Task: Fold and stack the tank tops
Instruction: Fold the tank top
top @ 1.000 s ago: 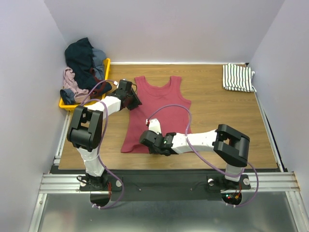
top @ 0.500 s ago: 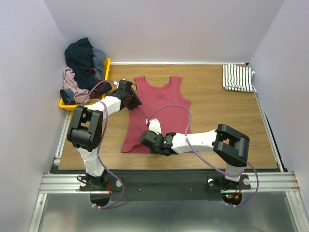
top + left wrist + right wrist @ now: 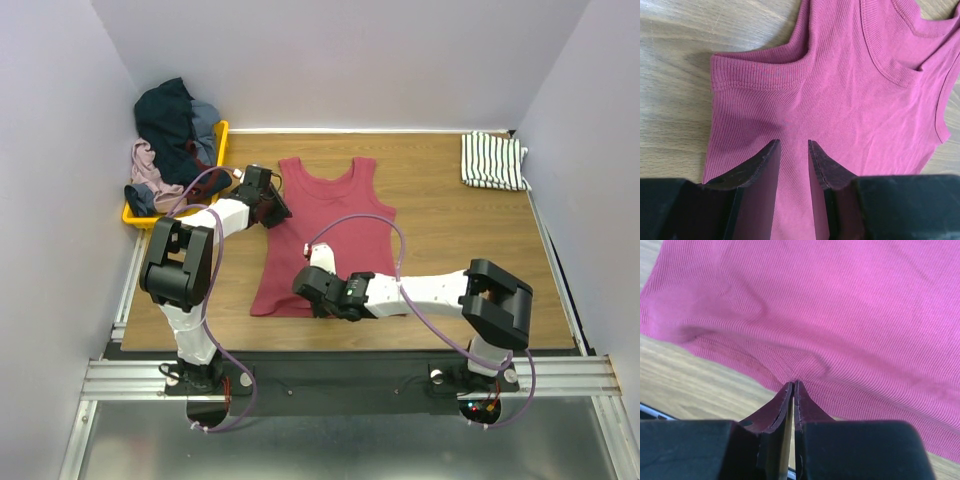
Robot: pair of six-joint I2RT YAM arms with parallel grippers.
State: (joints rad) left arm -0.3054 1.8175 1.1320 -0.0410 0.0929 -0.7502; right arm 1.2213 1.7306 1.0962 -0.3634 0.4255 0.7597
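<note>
At the near hem of the dark red tank top (image 3: 325,235), which lies spread flat on the bench (image 3: 450,240), the right jaws have just closed from part-open to a tight pinch on the cloth, puckering it. By the armhole, the left jaws stand narrowly apart over the fabric, holding nothing. With 1 grip made, a fold probably waits on the left. The striped tank top (image 3: 492,160) lies far right.

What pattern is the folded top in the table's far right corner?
The folded top is white with thin dark stripes; top external view.
</note>
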